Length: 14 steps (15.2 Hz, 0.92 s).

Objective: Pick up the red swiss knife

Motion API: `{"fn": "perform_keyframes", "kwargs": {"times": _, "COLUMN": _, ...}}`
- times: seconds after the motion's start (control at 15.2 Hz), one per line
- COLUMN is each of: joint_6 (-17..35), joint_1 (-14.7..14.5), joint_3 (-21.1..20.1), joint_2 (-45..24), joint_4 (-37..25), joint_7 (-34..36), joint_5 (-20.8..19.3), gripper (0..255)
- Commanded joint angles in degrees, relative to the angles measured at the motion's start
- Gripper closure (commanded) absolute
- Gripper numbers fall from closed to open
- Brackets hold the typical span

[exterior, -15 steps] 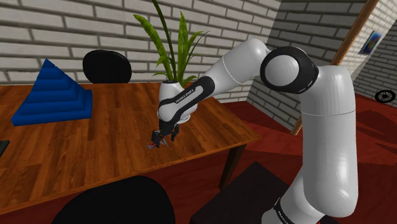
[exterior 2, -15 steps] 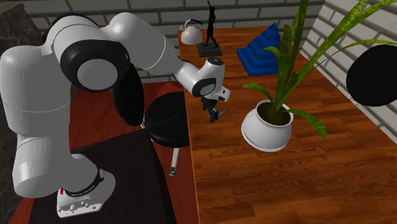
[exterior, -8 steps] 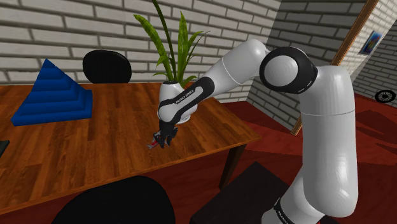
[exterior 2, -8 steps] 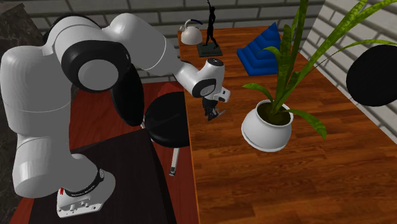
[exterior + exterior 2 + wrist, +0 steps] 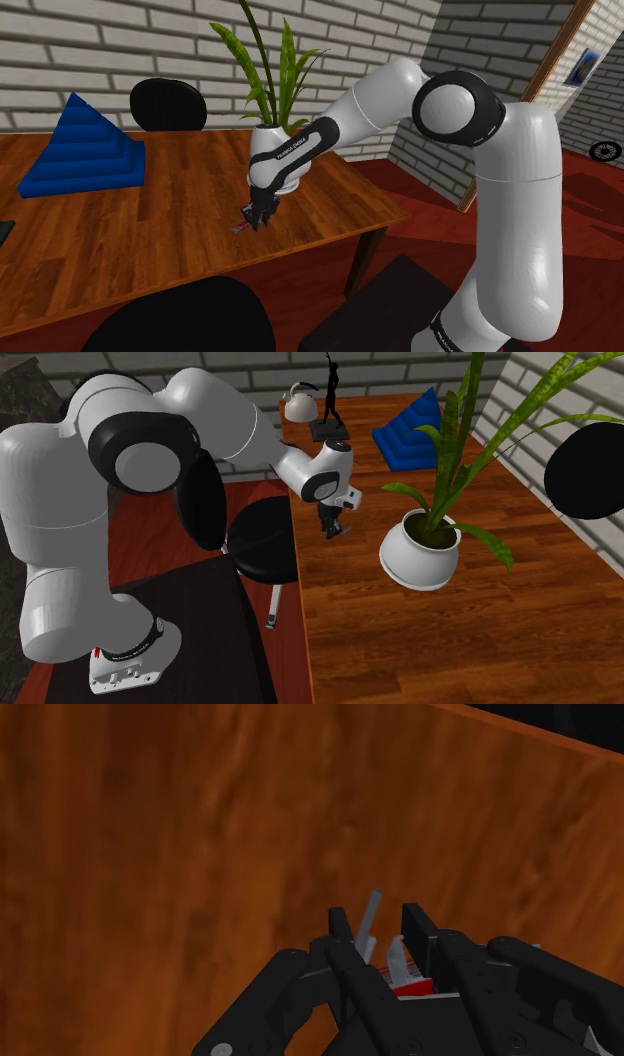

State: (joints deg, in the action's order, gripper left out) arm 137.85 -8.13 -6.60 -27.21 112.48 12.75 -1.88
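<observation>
The red swiss knife (image 5: 408, 987) sits clasped between my black fingers, its grey blades (image 5: 370, 926) sticking out past the tips toward the wooden table (image 5: 150, 854). In the shoulder view the gripper (image 5: 256, 220) hangs close over the table's near edge, shut on the knife (image 5: 241, 228), whose small red and grey end pokes out to that view's left. In the second exterior view the gripper (image 5: 333, 532) points down at the table beside the white plant pot (image 5: 420, 557). Whether the knife still touches the wood I cannot tell.
A potted plant (image 5: 272, 140) stands just behind the gripper. A blue stepped pyramid (image 5: 85, 150) sits far at the shoulder view's left. A white teapot (image 5: 298, 402) and a dark figurine (image 5: 330, 397) stand at the table's far end. A black stool (image 5: 262, 537) stands beside the table edge.
The fingers stood open around the knife a second ago and have since shut on it. The hand has shifted very slightly upward.
</observation>
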Motion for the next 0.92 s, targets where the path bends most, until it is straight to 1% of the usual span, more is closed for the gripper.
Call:
{"fn": "perform_keyframes", "kwargs": {"times": 0.0, "joint_6": -1.10, "joint_1": 0.05, "joint_3": -0.09, "joint_2": 0.87, "joint_4": -0.22, "joint_7": -0.06, "joint_5": 0.13, "gripper": 255}}
{"fn": "perform_keyframes", "kwargs": {"times": 0.73, "joint_6": -7.79, "joint_1": 0.40, "joint_3": -0.53, "joint_2": 6.46, "joint_4": -1.35, "joint_7": -0.40, "joint_5": 0.90, "gripper": 255}}
{"fn": "perform_keyframes", "kwargs": {"times": 0.86, "joint_6": -7.89, "joint_1": 0.40, "joint_3": -0.53, "joint_2": 6.52, "joint_4": -1.40, "joint_7": -0.40, "joint_5": 0.91, "gripper": 255}}
